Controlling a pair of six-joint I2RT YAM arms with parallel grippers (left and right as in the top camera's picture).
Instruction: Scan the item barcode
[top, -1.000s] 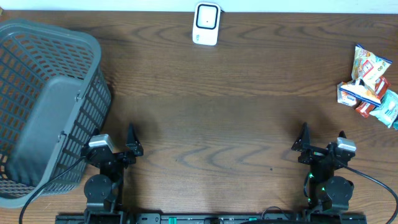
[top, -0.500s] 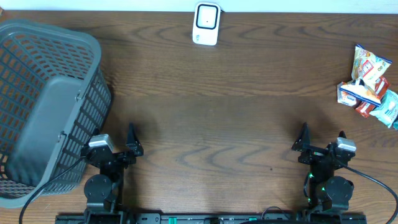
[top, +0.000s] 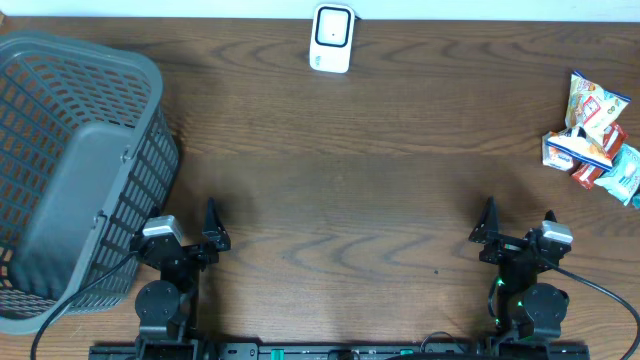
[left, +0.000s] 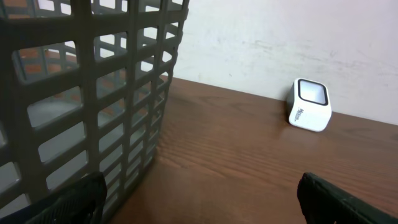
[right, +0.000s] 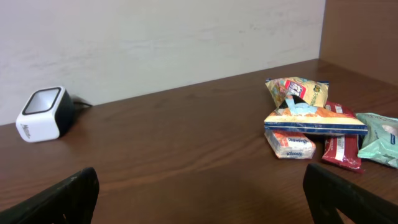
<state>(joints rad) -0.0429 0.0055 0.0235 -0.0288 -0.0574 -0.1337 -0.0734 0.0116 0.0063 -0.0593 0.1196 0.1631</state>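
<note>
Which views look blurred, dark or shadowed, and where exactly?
Overhead: sharp and evenly lit, with a faint shadow right of the basket. Left wrist: the near basket mesh is slightly soft, the scanner clearer. Right wrist: packs clear; its own fingers are dark, featureless shapes in the lower corners.

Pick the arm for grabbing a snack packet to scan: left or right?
Right. The snack packets lie at the right edge of the table, nearer the right gripper and in its wrist view; the left gripper sits by the basket. Both are open.
</note>
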